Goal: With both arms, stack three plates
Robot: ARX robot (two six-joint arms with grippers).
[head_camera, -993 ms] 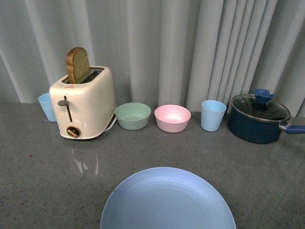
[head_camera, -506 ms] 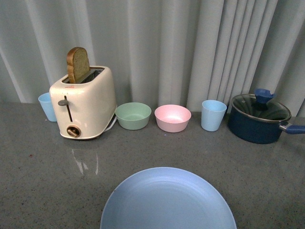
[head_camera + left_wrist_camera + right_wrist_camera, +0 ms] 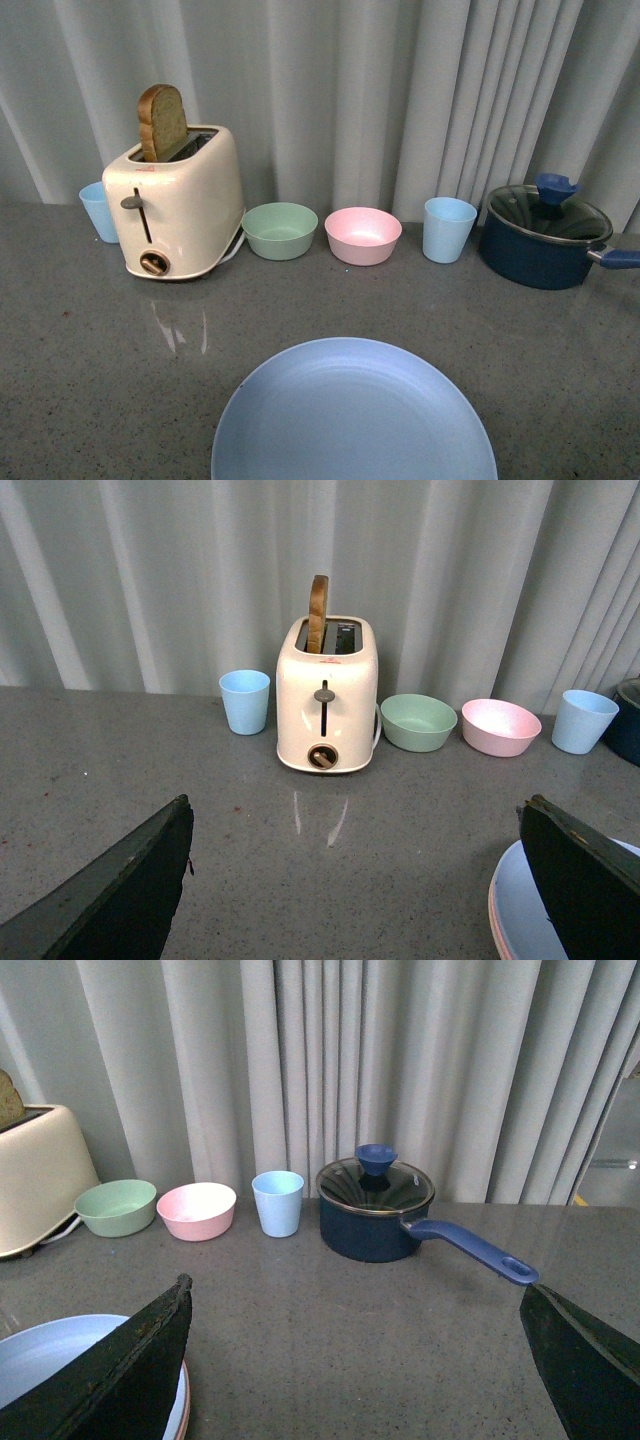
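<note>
While both claws hung wide open above the desk (image 3: 80, 350), the light blue plate (image 3: 352, 415) sat on top of a pink plate (image 3: 184, 1400) at the near edge. That stack lay off to one side of the left claw (image 3: 355, 880) and of the right claw (image 3: 355, 1360), touching neither. A toaster (image 3: 180, 205) stood behind.

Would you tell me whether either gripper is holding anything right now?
Nothing is held: the left gripper and right gripper are both open, with only counter between their fingers.
</note>
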